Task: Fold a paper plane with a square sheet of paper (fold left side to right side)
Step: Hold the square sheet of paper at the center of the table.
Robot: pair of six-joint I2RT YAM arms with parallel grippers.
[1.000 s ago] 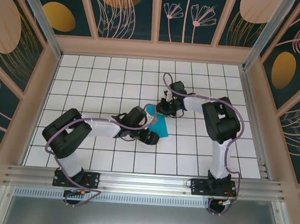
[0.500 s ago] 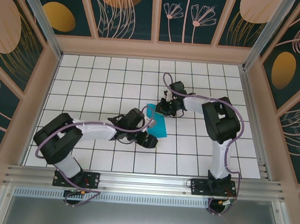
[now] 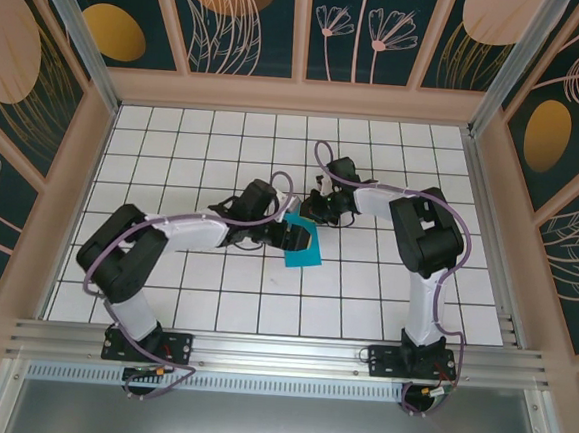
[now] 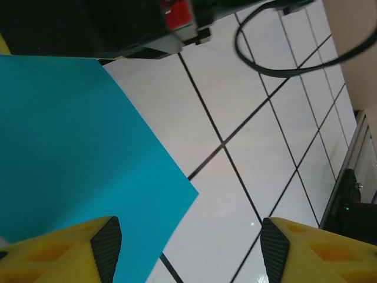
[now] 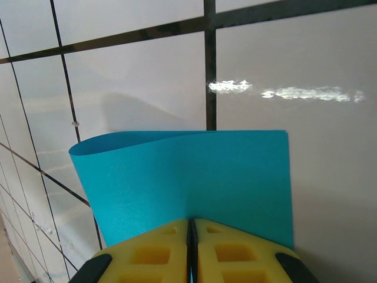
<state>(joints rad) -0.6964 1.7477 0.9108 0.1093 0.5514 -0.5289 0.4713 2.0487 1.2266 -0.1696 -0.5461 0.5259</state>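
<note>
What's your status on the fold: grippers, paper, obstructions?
Right gripper shut on the sheet edge. Left gripper open over the sheet, not gripping. Sheet bent over, not creased flat. Nothing blocking the fold.

White gridded table (image 3: pixel 175 147), floral walls (image 3: pixel 245 22)
</note>
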